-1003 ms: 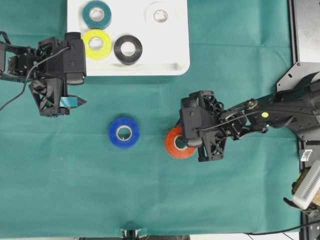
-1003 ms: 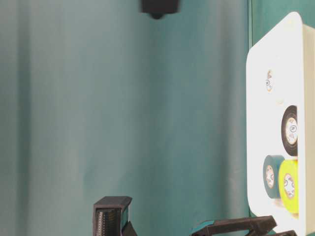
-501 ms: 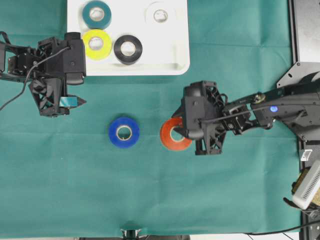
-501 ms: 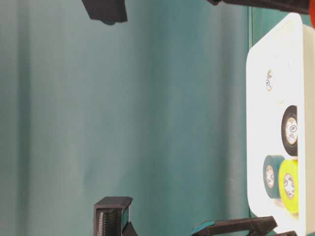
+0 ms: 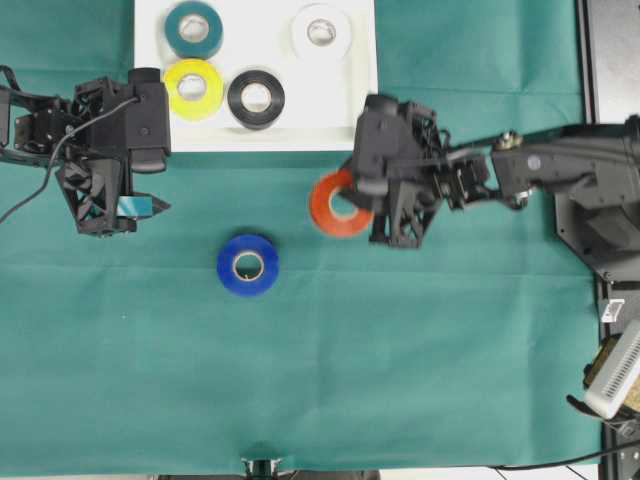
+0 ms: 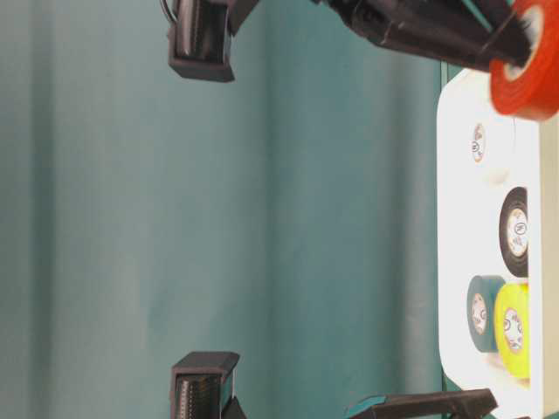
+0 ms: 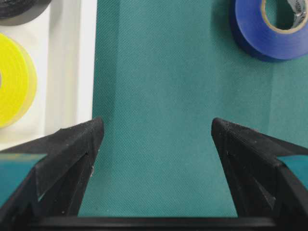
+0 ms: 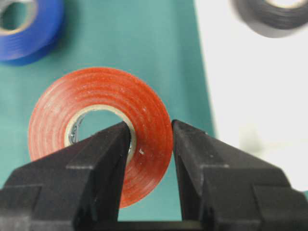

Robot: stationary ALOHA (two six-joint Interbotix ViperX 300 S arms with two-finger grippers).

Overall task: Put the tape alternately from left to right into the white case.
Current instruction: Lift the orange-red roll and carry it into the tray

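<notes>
My right gripper (image 5: 352, 198) (image 8: 150, 132) is shut on the wall of the red-orange tape (image 5: 330, 208) (image 8: 96, 86) (image 6: 528, 65), one finger through the core. It holds the roll above the cloth, just in front of the white case (image 5: 330, 100) (image 6: 463, 262) (image 8: 240, 86). Inside the case lie teal (image 5: 194, 28), yellow (image 5: 194, 88) (image 7: 14, 86), black (image 5: 256, 98) and white (image 5: 320, 32) rolls. A blue roll (image 5: 248, 265) (image 7: 269, 33) lies flat on the cloth. My left gripper (image 5: 155, 180) (image 7: 158, 127) hangs open and empty beside the case's front left corner.
Green cloth (image 5: 400, 350) covers the table. A grey metal plate (image 5: 610, 60) and the right arm's base fill the right edge. The left arm's body (image 5: 100, 140) sits against the case's left side.
The right gripper has lifted the red-orange roll and carried it away from the blue roll toward the case's front edge. The left gripper has stayed still and open.
</notes>
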